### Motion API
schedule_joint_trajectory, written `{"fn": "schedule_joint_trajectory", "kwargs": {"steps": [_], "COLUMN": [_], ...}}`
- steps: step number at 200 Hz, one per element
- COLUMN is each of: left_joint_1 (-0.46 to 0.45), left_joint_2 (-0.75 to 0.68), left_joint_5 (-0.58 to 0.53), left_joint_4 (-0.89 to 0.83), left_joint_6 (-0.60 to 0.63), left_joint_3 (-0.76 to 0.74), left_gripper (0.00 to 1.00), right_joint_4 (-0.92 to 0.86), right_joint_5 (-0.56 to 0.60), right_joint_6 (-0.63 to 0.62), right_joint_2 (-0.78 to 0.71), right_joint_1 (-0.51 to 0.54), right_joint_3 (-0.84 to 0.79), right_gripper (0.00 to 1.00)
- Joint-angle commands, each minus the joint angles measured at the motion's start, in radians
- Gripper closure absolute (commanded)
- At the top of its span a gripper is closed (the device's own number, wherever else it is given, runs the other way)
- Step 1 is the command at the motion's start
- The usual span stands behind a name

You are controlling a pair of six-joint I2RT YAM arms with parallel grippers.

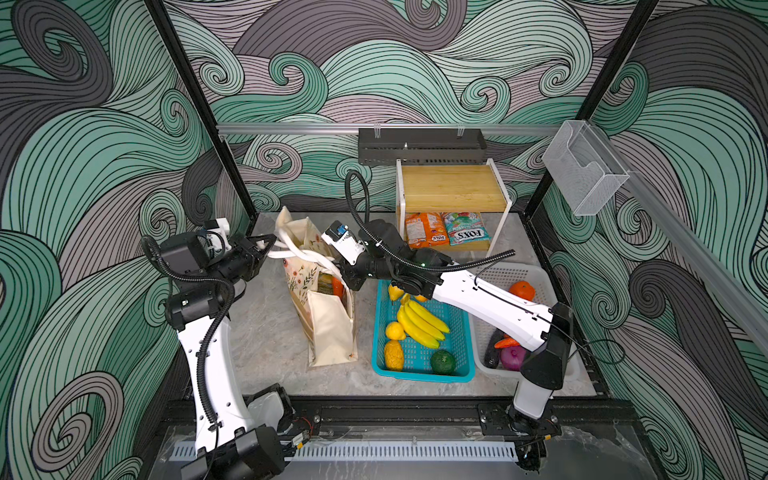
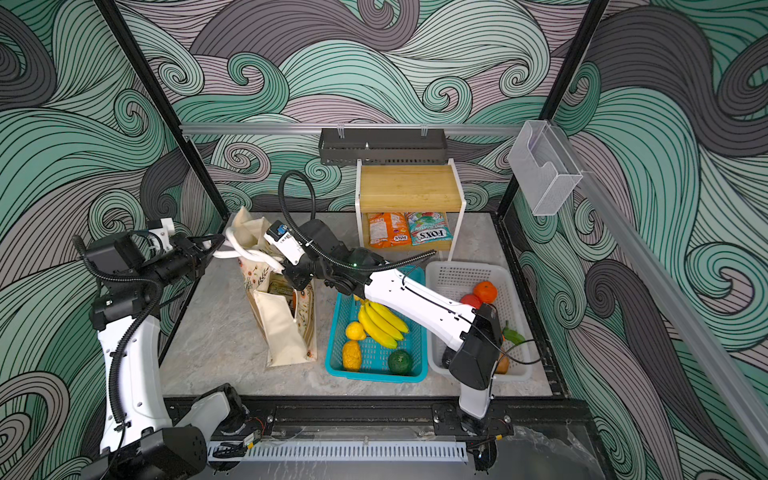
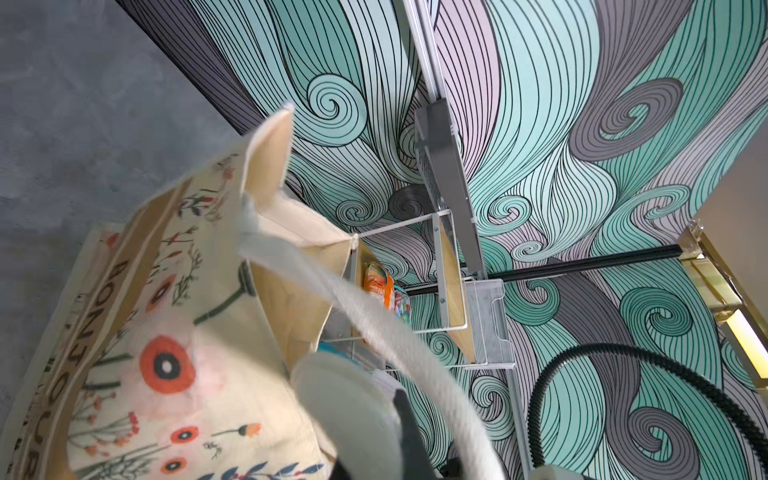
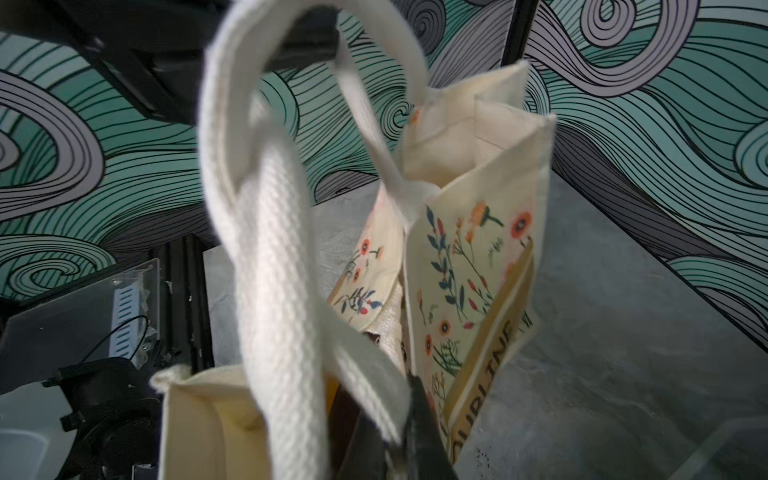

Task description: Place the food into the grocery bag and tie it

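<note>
Your grey marbled tabletop (image 1: pixel 266 332) carries the floral grocery bag (image 1: pixel 328 332) standing at left, a teal basket (image 1: pixel 422 375), a white basket (image 1: pixel 505 276), and a wooden-topped rack (image 1: pixel 453 187) behind.

Cream floral grocery bag (image 1: pixel 330 332), teal basket (image 1: pixel 420 376), yellow bananas (image 1: pixel 420 325)

The grocery bag (image 1: pixel 330 332) stands upright, cream with flowers and a tan band. Its cream handles (image 1: pixel 301 254) cross over each other above the open top. An orange thing (image 1: pixel 337 286) shows inside. Yellow bananas (image 1: pixel 419 322) lie in the teal basket (image 1: pixel 419 376). An orange (image 1: pixel 521 289) and a purple vegetable (image 1: pixel 513 357) sit in the white basket (image 1: pixel 536 276). An orange snack packet (image 1: pixel 426 229) and a teal snack packet (image 1: pixel 467 227) lie side by side under the wooden shelf (image 1: pixel 453 189).
</note>
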Motion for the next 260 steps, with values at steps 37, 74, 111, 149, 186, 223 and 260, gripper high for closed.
{"fn": "schedule_joint_trajectory", "kwargs": {"steps": [37, 74, 111, 149, 186, 223, 260], "left_joint_1": [0.049, 0.107, 0.157, 0.164, 0.164, 0.181, 0.187], "left_joint_2": [-0.002, -0.008, -0.038, -0.027, -0.020, -0.011, -0.028], "left_joint_5": [-0.100, -0.096, -0.202, -0.229, -0.248, -0.333, -0.351], "left_joint_4": [0.053, 0.033, -0.080, -0.087, -0.073, -0.134, -0.116], "left_joint_6": [0.036, 0.042, 0.132, 0.141, 0.149, 0.192, 0.189], "left_joint_3": [0.062, 0.076, 0.104, 0.132, 0.149, 0.190, 0.196], "left_gripper": [1.00, 1.00, 1.00, 1.00, 1.00, 1.00, 1.00], "right_joint_4": [-0.114, 0.046, 0.156, 0.188, 0.201, 0.186, 0.171], "right_joint_5": [0.163, 0.083, 0.205, 0.263, 0.242, 0.226, 0.208], "right_joint_6": [0.201, 0.333, 0.471, 0.509, 0.614, 0.554, 0.507], "right_joint_2": [-0.123, -0.152, -0.188, -0.201, -0.175, -0.086, 0.013], "right_joint_1": [-0.140, -0.219, -0.256, -0.275, -0.340, -0.348, -0.348], "right_joint_3": [-0.042, -0.090, -0.145, -0.155, -0.103, 0.023, 0.123], "right_gripper": [1.00, 1.00, 1.00, 1.00, 1.00, 1.00, 1.00]}}
